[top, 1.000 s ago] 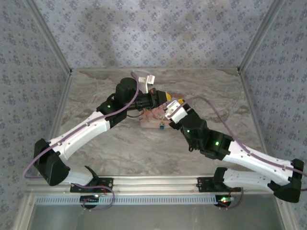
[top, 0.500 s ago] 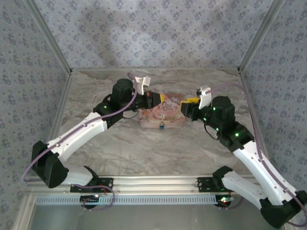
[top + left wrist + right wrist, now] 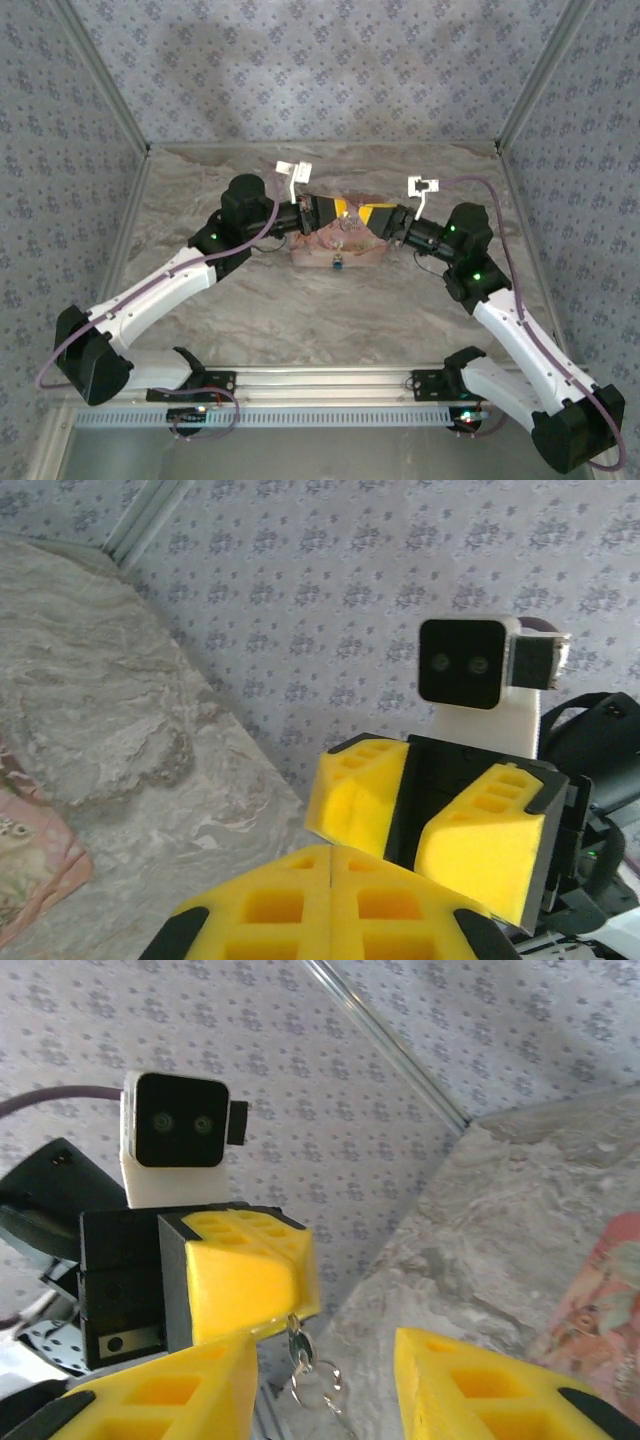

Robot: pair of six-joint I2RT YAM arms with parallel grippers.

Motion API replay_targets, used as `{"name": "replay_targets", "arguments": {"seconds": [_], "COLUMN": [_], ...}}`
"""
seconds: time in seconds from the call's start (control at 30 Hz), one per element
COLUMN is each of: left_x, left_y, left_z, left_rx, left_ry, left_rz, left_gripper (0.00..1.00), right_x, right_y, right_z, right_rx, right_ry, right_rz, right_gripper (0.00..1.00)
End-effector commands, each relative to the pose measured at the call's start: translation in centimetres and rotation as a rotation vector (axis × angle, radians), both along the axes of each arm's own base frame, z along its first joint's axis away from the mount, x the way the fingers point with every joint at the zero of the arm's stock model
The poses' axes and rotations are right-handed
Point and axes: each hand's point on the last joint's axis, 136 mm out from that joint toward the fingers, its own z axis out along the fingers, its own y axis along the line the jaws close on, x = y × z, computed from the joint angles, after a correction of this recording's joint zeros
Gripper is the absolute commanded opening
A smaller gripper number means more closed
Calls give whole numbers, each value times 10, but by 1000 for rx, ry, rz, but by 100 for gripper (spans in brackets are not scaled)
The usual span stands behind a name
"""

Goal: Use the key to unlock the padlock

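1 key (image 3: 297, 1346) in left gripper (image 3: 330, 858)

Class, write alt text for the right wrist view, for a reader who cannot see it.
The left claw, shut, dangles the key in front of the open right claw with its yellow fingers. A marbled table and pink box lie beyond.
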Motion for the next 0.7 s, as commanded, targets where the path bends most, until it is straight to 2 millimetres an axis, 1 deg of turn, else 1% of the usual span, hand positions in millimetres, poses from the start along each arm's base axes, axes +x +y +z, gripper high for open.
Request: {"name": "replay_targets", "arguments": {"seconds": [0.0,0.2,0.33,0.43,0.5,0.63,0.67], "left_x": [-14,-18,-18,-18,-18,-18,-18], "left_y": [0,-2,-2,-3,-3,-2,-1], "left_z": [34,39,40,41,42,43,44], "left_rx": [-77,-90,-98,-102,-104,-105,-107], "left_ry": [-94,-101,-100,-102,-105,-108,-109], "left_rz": [-37,-42,-41,-43,-45,-39,-36], "left_gripper": [0,0,0,0,0,0,0], "right_x": [-9,-13,-14,-14,-14,-13,-13], "right_y": [6,16,21,24,26,27,28], "right_z": [23,23,19,17,17,15,15], "right_rx": [84,85,75,70,65,57,54], "right_ry": [-43,-49,-42,-37,-37,-36,-34], "right_rz": [63,101,112,121,126,130,133], "right_gripper": [41,39,39,34,26,17,14]}}
